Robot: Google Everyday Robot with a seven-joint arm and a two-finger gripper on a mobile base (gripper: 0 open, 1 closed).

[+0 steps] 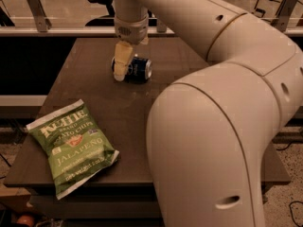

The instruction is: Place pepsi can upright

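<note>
The pepsi can (pixel 138 69) lies on its side on the dark table (pixel 94 93), toward the far middle, with a silver end facing right. My gripper (pixel 121 64) hangs straight down from the arm and sits at the can's left part, low to the table. It covers that end of the can. It is open and does not hold the can.
A green bag of jalapeño chips (pixel 71 143) lies flat at the table's near left corner. My arm's large white body (pixel 222 126) fills the right half of the view and hides that side of the table. A railing (pixel 57 31) runs behind the table.
</note>
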